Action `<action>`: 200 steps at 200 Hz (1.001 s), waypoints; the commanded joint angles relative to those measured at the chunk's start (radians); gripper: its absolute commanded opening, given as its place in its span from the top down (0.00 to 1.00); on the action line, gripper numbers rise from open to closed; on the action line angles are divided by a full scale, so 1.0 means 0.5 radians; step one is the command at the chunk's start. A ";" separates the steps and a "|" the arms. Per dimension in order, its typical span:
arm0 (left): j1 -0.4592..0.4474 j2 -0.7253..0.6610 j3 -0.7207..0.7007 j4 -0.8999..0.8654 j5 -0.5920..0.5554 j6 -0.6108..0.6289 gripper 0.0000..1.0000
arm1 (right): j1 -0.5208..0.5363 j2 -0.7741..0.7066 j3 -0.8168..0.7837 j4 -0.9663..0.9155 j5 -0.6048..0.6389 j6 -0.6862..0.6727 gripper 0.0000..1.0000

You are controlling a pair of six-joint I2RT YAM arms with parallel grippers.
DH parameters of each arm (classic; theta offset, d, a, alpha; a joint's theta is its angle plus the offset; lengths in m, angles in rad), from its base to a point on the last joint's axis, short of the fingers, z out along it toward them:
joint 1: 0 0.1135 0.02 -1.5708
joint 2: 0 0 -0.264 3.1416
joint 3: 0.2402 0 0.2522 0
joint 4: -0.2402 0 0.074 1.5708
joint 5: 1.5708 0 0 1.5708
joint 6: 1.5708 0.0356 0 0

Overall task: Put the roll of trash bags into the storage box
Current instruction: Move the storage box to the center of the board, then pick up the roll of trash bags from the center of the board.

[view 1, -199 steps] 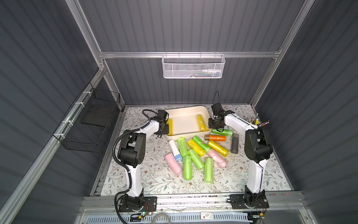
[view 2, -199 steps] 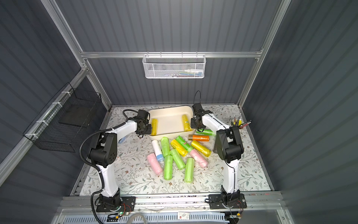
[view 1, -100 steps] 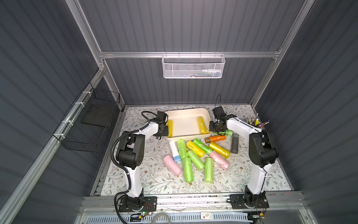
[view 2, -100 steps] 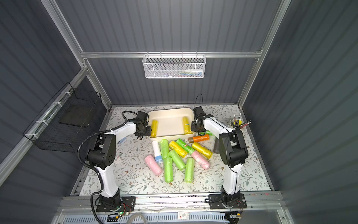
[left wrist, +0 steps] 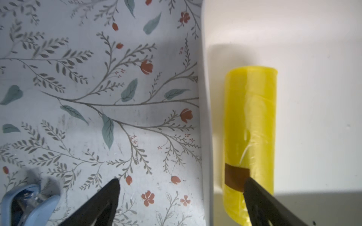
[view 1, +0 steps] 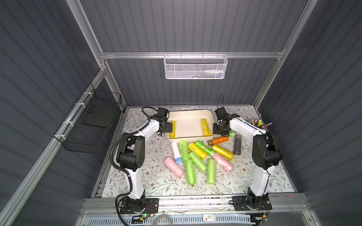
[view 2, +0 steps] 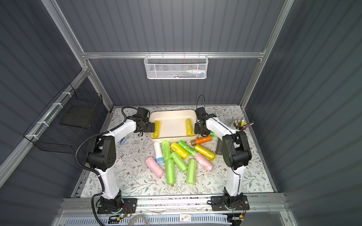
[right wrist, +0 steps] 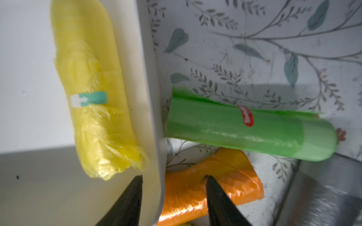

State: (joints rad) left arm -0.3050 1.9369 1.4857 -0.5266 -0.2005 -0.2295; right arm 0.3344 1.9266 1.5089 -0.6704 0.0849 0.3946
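Left gripper [left wrist: 182,180] wide open, empty, straddling storage box [view 1: 188,139] 9 o'clock wall; yellow roll [left wrist: 250,137] lies inside it; right gripper [right wrist: 173,176] part open, empty, astride 3 o'clock wall, second yellow roll [right wrist: 92,94] inside; risk: lifting jaws snag rim, tipping box.

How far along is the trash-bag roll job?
Done: the storage box holds a yellow roll on the left arm's side and another yellow roll on the right arm's side. In hand: nothing. The left gripper and right gripper are open, each straddling a box wall. Left: about a dozen rolls on the table, including the orange roll and grey roll.
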 commanded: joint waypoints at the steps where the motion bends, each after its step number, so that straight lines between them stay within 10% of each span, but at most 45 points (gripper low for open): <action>1: 0.009 -0.111 0.099 -0.053 -0.094 0.069 0.00 | -0.003 -0.048 0.115 -0.113 0.065 -0.010 0.37; 65: 0.009 -0.449 -0.039 -0.054 0.058 -0.070 0.00 | 0.020 -0.514 -0.083 -0.166 0.015 0.110 0.11; 136: -0.026 -1.199 -0.738 0.112 1.131 -0.375 0.00 | 0.260 -1.367 -0.982 -0.120 -0.172 0.666 0.13; 200: -0.108 -1.422 -1.009 0.127 1.567 -0.439 0.00 | 0.635 -1.766 -1.416 -0.018 -0.143 1.169 0.15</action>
State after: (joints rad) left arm -0.3538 1.2564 1.0061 -0.4759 0.4370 -0.4183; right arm 0.5915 1.0790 0.8581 -0.7078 -0.0010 0.8368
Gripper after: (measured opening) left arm 0.999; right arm 0.861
